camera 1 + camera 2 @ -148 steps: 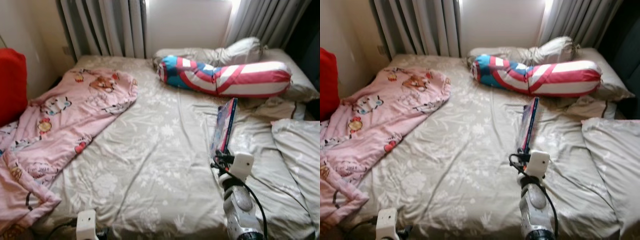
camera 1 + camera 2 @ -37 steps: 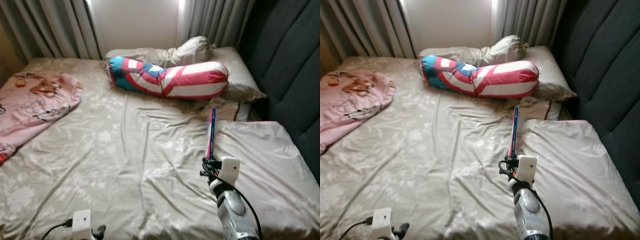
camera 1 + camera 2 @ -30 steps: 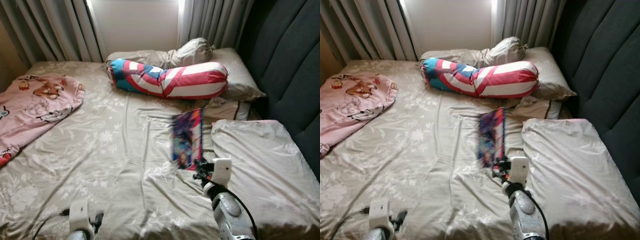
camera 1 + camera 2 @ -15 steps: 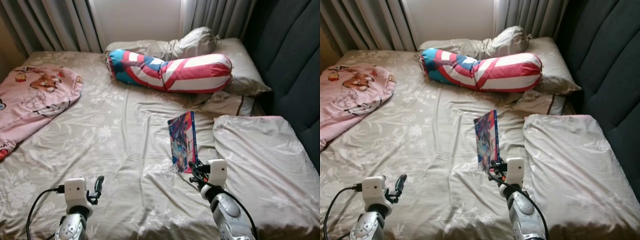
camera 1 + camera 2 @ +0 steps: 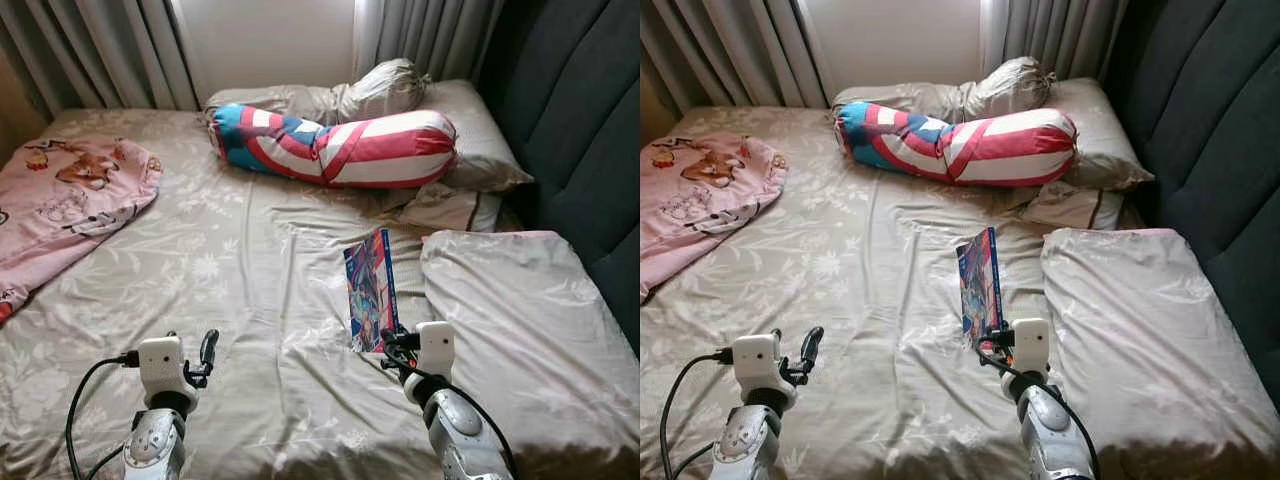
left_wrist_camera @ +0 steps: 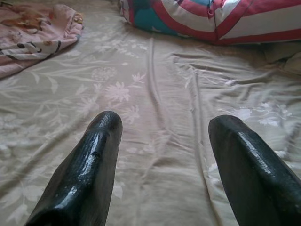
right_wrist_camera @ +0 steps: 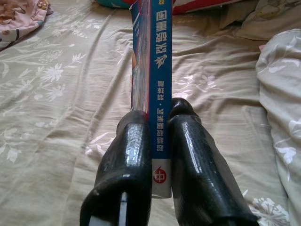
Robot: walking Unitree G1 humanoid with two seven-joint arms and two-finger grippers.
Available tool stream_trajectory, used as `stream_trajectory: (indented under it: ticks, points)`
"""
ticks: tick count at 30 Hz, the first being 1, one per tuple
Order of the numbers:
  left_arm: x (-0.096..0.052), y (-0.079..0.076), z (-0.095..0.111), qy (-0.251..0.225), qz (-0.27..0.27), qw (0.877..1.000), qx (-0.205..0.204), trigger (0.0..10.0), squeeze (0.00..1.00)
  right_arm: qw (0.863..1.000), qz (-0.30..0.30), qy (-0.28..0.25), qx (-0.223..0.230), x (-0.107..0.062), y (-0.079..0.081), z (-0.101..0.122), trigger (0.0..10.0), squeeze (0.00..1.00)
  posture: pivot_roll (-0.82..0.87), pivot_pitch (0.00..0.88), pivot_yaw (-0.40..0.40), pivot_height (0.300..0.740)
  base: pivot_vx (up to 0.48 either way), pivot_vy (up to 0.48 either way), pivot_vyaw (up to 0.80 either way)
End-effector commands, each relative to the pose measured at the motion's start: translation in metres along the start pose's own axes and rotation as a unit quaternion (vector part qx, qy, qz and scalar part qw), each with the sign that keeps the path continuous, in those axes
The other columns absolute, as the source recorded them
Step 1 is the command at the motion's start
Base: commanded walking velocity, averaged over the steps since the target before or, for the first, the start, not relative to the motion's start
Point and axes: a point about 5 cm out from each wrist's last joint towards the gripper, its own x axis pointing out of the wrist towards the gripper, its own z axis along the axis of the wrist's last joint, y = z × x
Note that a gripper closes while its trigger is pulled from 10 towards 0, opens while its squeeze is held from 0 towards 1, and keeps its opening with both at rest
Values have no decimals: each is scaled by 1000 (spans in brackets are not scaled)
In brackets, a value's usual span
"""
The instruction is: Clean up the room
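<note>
My right gripper [image 5: 389, 343] is shut on a thin book with a blue spine and a colourful cover [image 5: 369, 291], holding it on edge above the beige floral bedsheet [image 5: 250, 270]. In the right wrist view both black fingers [image 7: 133, 155] clamp the lower end of the book's spine [image 7: 162, 70]. My left gripper [image 5: 207, 350] hovers well above the near left part of the bed. Its fingers [image 6: 94, 160] stand apart with only sheet between them.
A red, white and blue bolster [image 5: 335, 148] lies across the head of the bed before beige pillows [image 5: 470, 140]. A folded beige duvet [image 5: 510, 310] lies at the right, a pink cartoon blanket [image 5: 65, 200] at the left. A dark padded headboard [image 5: 575, 130] borders the right side.
The camera has swung right since the first frames. The book, held edge-on, tipped to show its cover. In the last half second the left arm has risen a little; the right holds.
</note>
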Motion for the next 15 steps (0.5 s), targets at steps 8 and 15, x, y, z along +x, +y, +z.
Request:
stream_trajectory:
  ticks: [8,15]
  points:
    - [1,-1,4,-2,-1,1000,-10,10000,0,1000,8,-21,4,1,3,8,10000,0,-59,61,-52,675,0,0,0]
    - [3,-1,7,-5,-2,1000,-12,10000,0,1000,11,-1,-8,2,4,5,10000,0,-59,70,-52,671,0,0,0]
